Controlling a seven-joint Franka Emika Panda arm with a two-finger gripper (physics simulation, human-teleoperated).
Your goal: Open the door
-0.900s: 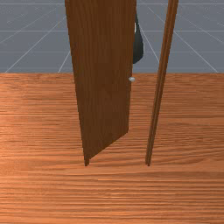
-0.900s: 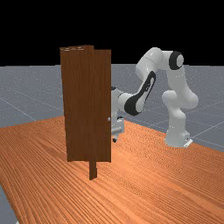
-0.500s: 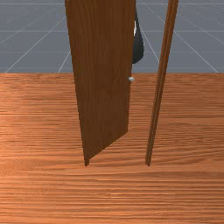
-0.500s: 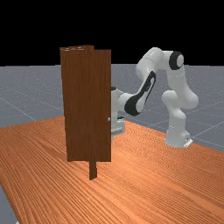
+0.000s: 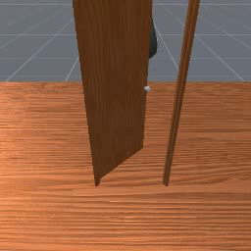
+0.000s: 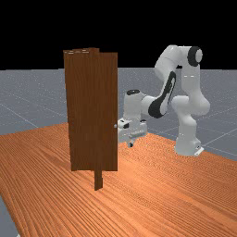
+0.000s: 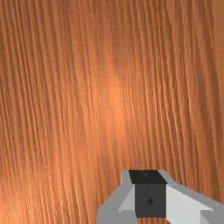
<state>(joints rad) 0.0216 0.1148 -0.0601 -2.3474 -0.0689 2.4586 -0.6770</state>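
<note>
In the far view my gripper (image 6: 131, 144) hangs low over the table, just to the far view's right of the door panel (image 6: 92, 111) and a little lower than the round grey knob (image 6: 115, 126) on its edge. The wrist view has the gripper (image 7: 147, 176) over bare wood. In the front view the door panel (image 5: 117, 88) stands ajar, its free edge turned back toward the arm. A gap parts that edge, with the knob (image 5: 147, 88), from the upright post (image 5: 178, 103). The panel hides the gripper's part of the front view.
The wooden table (image 5: 206, 211) stretches around the door. A post foot (image 6: 98, 180) reaches down below the panel. A dark arm part (image 5: 153, 41) peeks past the panel's edge; the arm's white base (image 6: 186, 146) stands at the far view's right.
My hand and arm have moved toward the far view's right, away from the panel, and more of the hand shows. The door stands practically as before.
</note>
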